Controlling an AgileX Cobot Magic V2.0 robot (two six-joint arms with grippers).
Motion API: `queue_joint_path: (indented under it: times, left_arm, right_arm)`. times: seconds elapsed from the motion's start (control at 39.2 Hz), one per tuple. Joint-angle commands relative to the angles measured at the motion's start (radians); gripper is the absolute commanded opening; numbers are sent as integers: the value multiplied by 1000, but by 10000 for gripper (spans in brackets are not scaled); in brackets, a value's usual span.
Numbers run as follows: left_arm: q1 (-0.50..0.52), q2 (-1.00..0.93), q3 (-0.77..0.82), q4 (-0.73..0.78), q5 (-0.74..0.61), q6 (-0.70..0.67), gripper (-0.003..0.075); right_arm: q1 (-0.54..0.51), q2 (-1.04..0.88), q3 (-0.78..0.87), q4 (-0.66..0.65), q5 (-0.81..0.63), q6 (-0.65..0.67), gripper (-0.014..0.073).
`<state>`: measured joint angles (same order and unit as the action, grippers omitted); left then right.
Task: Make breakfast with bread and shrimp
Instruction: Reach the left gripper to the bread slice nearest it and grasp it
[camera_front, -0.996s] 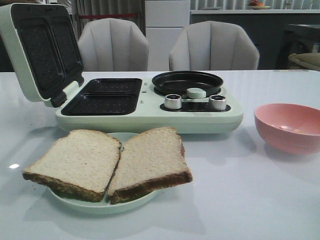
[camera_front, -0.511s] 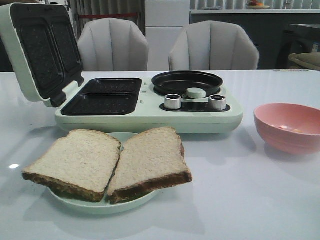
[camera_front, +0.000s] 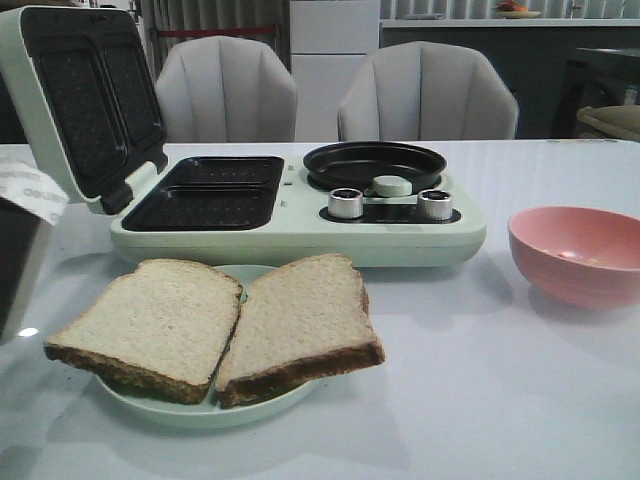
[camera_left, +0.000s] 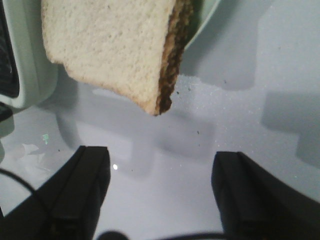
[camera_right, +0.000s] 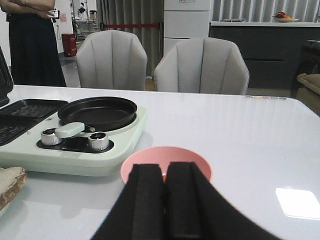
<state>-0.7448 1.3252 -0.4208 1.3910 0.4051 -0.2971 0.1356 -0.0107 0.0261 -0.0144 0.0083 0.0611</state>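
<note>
Two bread slices (camera_front: 150, 320) (camera_front: 300, 318) lie side by side on a pale green plate (camera_front: 200, 412) at the near middle of the table. In the left wrist view one slice (camera_left: 110, 45) overhangs the plate (camera_left: 207, 20). My left gripper (camera_left: 160, 172) is open and empty, low over the table just short of that slice. Part of the left arm (camera_front: 18, 250) shows at the left edge of the front view. My right gripper (camera_right: 166, 172) is shut, right before the pink bowl (camera_right: 200, 162). A small orange-red bit (camera_right: 163, 177) shows in the bowl past the fingertips; the shrimp are otherwise hidden.
A pale green breakfast maker (camera_front: 300, 235) stands behind the plate, its lid (camera_front: 80, 100) open upright at the left, with dark grill plates (camera_front: 205, 195), a round black pan (camera_front: 375, 163) and two knobs (camera_front: 345, 203). The pink bowl (camera_front: 580, 255) sits at the right. Two chairs stand beyond the table.
The left arm has come into the front view at the left edge. The bread, plate, bowl and breakfast maker have not moved.
</note>
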Motion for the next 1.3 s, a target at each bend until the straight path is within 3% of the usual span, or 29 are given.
queue_joint_path:
  times: [0.0, 0.84, 1.28]
  left_arm:
    - [-8, 29, -53, 49, -2, -14, 492]
    - [24, 246, -175, 236, -32, -14, 485]
    - [33, 251, -182, 240, -25, -14, 146]
  right_arm:
    - [-6, -21, -16, 1, -81, -6, 132]
    - [-6, -21, -16, 1, -81, -6, 132]
    - [-6, -21, -16, 1, -81, -6, 132]
